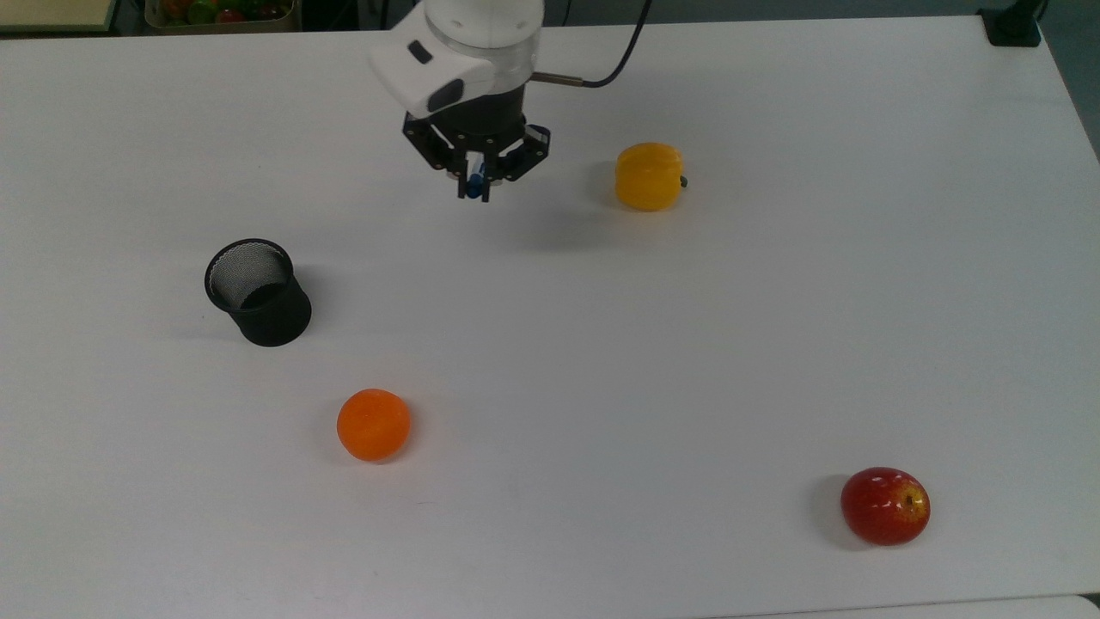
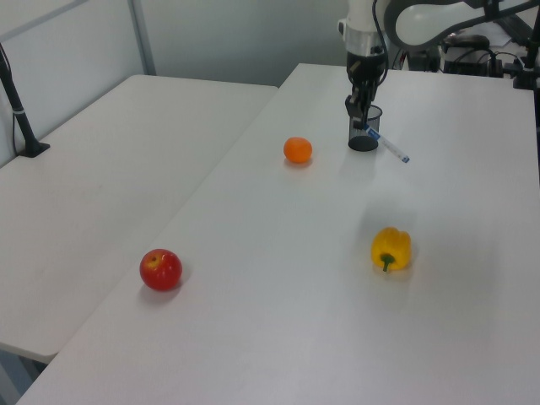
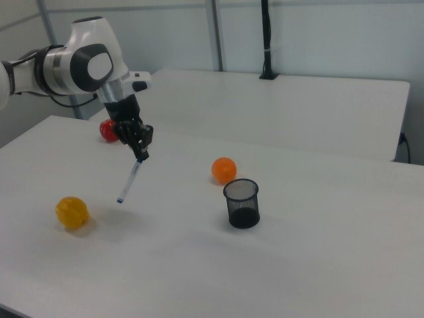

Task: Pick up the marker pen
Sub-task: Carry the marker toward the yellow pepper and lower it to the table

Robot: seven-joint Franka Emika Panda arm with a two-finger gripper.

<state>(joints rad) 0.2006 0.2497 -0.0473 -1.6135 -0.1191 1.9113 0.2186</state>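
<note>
Your gripper [image 3: 140,154] hangs above the white table [image 1: 773,344], pinching the marker pen [image 3: 129,180] by its upper, capped end, with the barrel slanting down and away beneath the fingers. In the right view the pen's lower tip floats clear of the tabletop, between the yellow bell pepper [image 3: 71,212] on the right view's left and the black mesh cup [image 3: 242,203] on the right view's right. In the top view the gripper sits near the far edge, the pepper just off to the top view's right and the cup well apart to the top view's left. The orange [image 1: 373,424] and the red apple [image 1: 885,505] lie nearer the camera, both well away from the arm.

The pen looks taken and out of the cup, so the risk now is losing it. You hold it close to one end and at a tilt; a sharp swing or sudden stop could pivot the barrel in the fingers or let it slide free. Drop too low and the trailing tip may catch the table, or nudge the pepper if you drift that way.
</note>
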